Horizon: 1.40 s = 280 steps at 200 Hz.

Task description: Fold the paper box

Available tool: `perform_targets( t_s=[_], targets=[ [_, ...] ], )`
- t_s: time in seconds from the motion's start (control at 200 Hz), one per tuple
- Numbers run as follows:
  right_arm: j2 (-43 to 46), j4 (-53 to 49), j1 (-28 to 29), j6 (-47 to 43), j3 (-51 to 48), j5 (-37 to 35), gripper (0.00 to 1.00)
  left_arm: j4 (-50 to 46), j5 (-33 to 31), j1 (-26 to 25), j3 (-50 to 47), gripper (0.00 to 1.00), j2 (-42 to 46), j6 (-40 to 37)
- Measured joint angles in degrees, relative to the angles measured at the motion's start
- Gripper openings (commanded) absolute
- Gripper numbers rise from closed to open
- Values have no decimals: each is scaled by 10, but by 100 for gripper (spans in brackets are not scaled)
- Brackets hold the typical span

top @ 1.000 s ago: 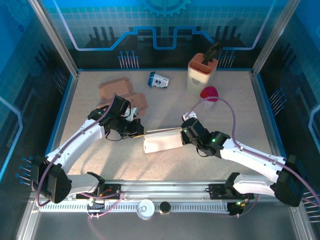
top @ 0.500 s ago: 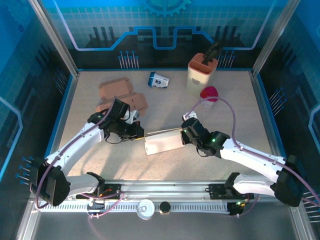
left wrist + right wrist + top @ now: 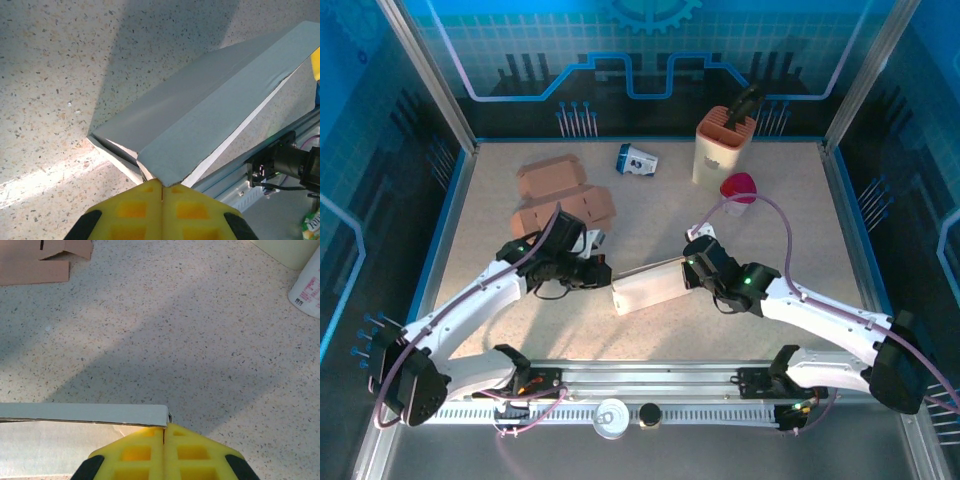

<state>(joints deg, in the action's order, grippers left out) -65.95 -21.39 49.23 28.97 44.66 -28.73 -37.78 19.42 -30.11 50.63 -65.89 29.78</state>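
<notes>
The white paper box (image 3: 648,285) is held partly folded above the middle of the table, one long panel raised at a slant. My left gripper (image 3: 603,272) is shut on its left corner. Seen from the left wrist, the grey-white panel (image 3: 210,115) runs away from the closed yellow fingertips (image 3: 161,182), and a lower layer hangs above the table under it. My right gripper (image 3: 688,268) is shut on the box's right end. In the right wrist view the thin white flap edge (image 3: 85,414) meets the closed tips (image 3: 165,429).
Flat brown cardboard pieces (image 3: 560,195) lie at the back left, beyond the left arm. A small blue and white carton (image 3: 636,159), a beige holder (image 3: 724,145) with a dark tool in it and a pink-topped cup (image 3: 739,187) stand at the back. The metal front rail (image 3: 280,160) runs in front of the box.
My left gripper has moved toward the front, carrying the box's left corner with it. The right gripper has barely moved.
</notes>
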Motion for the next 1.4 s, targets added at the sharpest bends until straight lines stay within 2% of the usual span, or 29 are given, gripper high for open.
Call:
perform_targets(
  t_s=[0.43, 1.005, 1.131, 1.401],
  targets=[
    [2, 0, 2, 7, -2, -4, 0, 25, -96, -70, -27, 0, 38, 3],
    [7, -14, 3, 41, -3, -7, 0, 32, -212, -135, -23, 0, 28, 3],
    [21, -28, 3, 55, -5, 2, 5, 32, -236, -151, -21, 0, 26, 3],
    [40, -55, 3, 78, -7, 12, 9, 28, -343, -230, -19, 0, 19, 34]
  ],
)
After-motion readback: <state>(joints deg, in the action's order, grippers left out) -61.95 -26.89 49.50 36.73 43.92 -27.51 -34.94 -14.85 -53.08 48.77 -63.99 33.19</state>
